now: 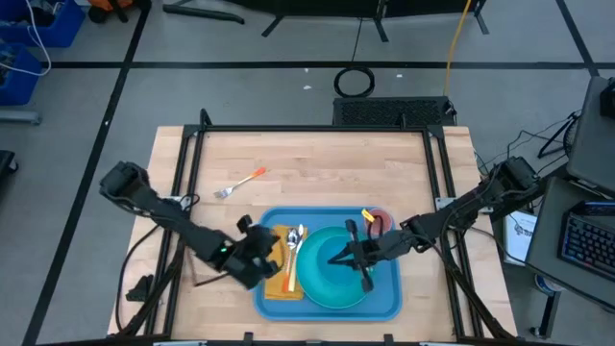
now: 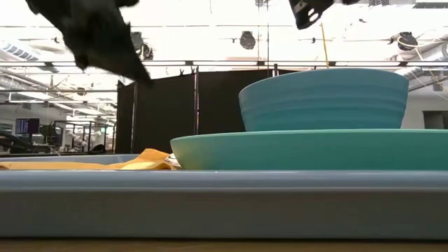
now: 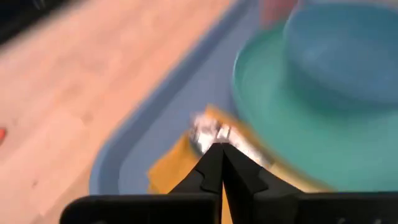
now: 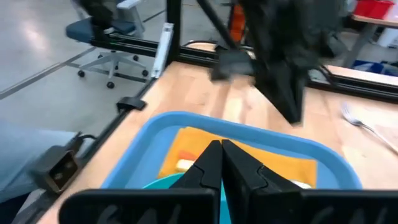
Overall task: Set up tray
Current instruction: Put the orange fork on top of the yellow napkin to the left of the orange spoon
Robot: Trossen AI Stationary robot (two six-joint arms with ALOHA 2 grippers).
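The blue tray (image 1: 384, 300) lies at the table's near middle. On it a teal plate (image 1: 322, 288) carries a teal bowl (image 2: 322, 98). Left of the plate a yellow-orange napkin (image 1: 274, 286) lies flat with a spoon (image 1: 294, 245) on it. My left gripper (image 1: 276, 253) hangs shut above the napkin, its tips just short of the spoon's bowl (image 3: 208, 130), with nothing between the fingers. My right gripper (image 1: 334, 259) is shut above the plate and bowl and holds nothing. In the low view both grippers are well above the tray.
A fork (image 1: 240, 183) with an orange handle lies on the bare wood beyond the tray's far left corner. A reddish cup (image 1: 381, 219) stands in the tray's far right corner. Black frame rails (image 1: 192, 144) run along the table's edges.
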